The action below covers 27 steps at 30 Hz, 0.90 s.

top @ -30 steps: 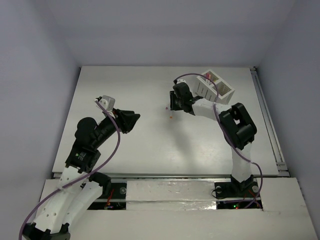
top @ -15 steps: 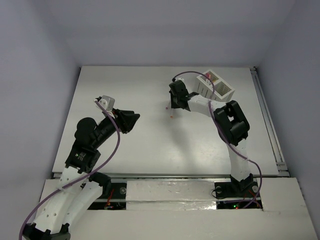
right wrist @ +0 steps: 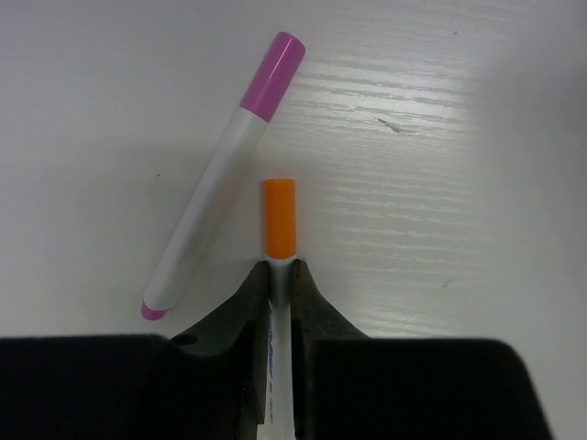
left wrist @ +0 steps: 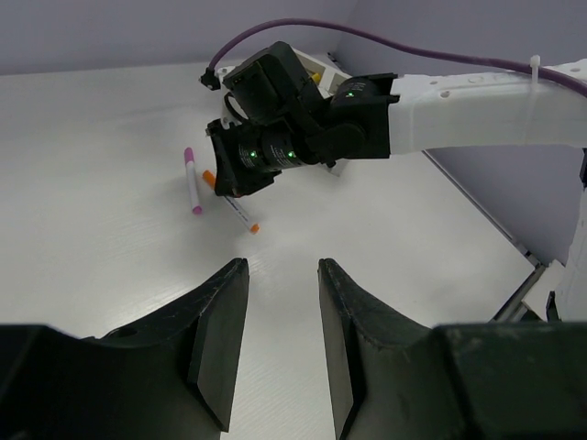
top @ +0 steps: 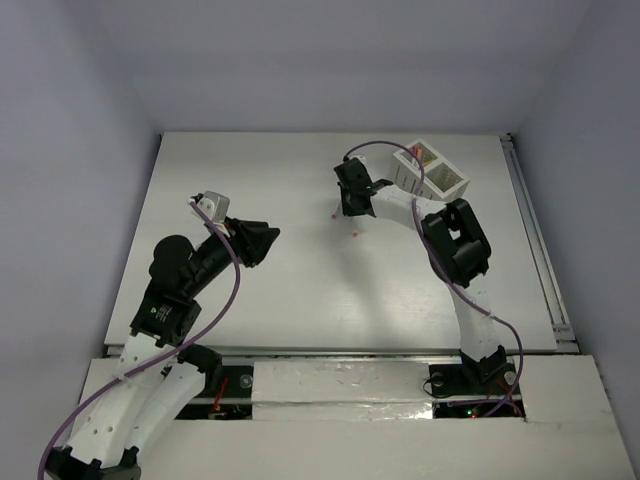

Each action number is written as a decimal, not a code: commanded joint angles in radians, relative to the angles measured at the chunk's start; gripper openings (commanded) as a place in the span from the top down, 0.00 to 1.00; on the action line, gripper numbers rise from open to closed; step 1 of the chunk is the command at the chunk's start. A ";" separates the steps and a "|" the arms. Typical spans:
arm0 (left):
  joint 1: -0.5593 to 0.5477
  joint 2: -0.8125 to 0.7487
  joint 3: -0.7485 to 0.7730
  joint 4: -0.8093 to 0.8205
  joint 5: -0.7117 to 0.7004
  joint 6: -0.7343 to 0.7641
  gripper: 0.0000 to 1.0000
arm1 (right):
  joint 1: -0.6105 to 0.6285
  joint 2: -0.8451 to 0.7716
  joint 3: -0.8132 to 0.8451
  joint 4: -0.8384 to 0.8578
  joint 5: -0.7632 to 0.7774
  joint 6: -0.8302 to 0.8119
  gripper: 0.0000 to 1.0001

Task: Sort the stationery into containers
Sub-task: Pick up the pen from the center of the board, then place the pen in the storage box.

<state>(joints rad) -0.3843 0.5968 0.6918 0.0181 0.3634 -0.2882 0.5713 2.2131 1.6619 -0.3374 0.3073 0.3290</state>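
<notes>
My right gripper [right wrist: 281, 266] is shut on a white pen with an orange cap [right wrist: 280, 218], gripping it just behind the cap, low at the table surface. A white pen with a pink cap [right wrist: 225, 215] lies on the table just left of it, slanted and apart. In the top view the right gripper [top: 350, 198] is left of the white slatted two-compartment box [top: 434, 172]. The left wrist view shows both pens, pink [left wrist: 192, 181] and orange [left wrist: 238, 211], under the right gripper [left wrist: 246, 165]. My left gripper [left wrist: 282, 270] is open and empty, hanging at mid-left [top: 266, 241].
The box's far compartment holds a few coloured items [top: 424, 154]. A metal rail [top: 535, 240] runs along the table's right edge. The right arm's purple cable [top: 385, 150] arcs over toward the box.
The right gripper has shifted slightly left and farther from the bases. The orange pen's tail end has swung to the right. The left arm has not moved.
</notes>
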 commanded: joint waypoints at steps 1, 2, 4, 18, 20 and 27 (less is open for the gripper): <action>0.005 -0.014 -0.009 0.040 0.002 0.009 0.67 | 0.009 -0.018 -0.004 -0.016 0.035 0.007 0.93; 0.005 -0.012 -0.009 0.039 -0.001 0.009 0.67 | 0.009 -0.035 -0.016 -0.009 0.053 0.007 0.96; 0.005 -0.008 -0.012 0.042 0.012 0.006 0.66 | 0.009 -0.097 -0.050 0.015 0.088 0.005 1.00; 0.005 -0.017 -0.015 0.040 0.014 0.006 0.66 | -0.226 -0.380 -0.093 0.402 0.124 -0.073 1.00; 0.005 -0.023 -0.014 0.043 0.005 0.007 0.66 | -0.281 -0.371 -0.079 0.445 0.121 -0.080 1.00; 0.005 -0.014 -0.009 0.043 0.009 0.007 0.66 | -0.332 -0.268 0.001 0.572 0.213 -0.252 1.00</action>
<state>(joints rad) -0.3840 0.5869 0.6807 0.0177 0.3645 -0.2882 0.2146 1.9079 1.6035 0.1215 0.4736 0.1833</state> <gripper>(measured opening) 0.338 0.050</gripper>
